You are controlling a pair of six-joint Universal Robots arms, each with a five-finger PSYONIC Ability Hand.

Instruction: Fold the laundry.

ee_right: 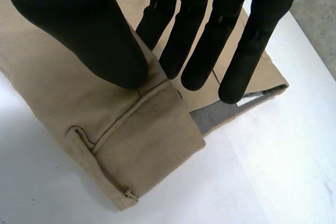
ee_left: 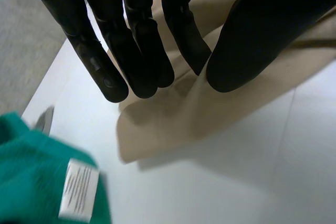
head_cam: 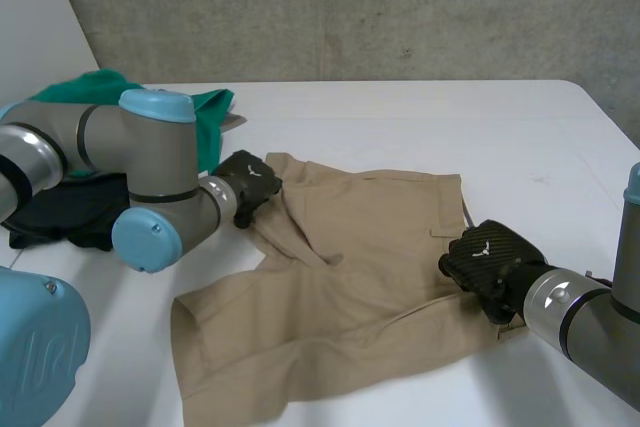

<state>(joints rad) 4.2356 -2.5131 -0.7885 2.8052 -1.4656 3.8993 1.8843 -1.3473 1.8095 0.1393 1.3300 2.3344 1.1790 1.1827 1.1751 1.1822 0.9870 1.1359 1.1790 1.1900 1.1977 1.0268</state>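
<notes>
Tan shorts (head_cam: 370,267) lie spread on the white table (head_cam: 420,127), with the waistband toward my right arm and the legs toward my left. My left hand (head_cam: 245,185) is at the far end of one leg. In the left wrist view its thumb (ee_left: 252,40) and fingers (ee_left: 178,35) pinch the hem of the tan cloth (ee_left: 210,103). My right hand (head_cam: 490,259) is at the waistband edge. There its thumb (ee_right: 100,40) presses the folded waistband (ee_right: 142,135), beside a belt loop, against the fingers (ee_right: 194,51) behind it.
A green garment (head_cam: 205,112) lies at the far left of the table, just beyond my left hand; its white label (ee_left: 79,190) shows in the left wrist view. A dark garment (head_cam: 70,212) sits under my left arm. A concrete wall stands behind the table.
</notes>
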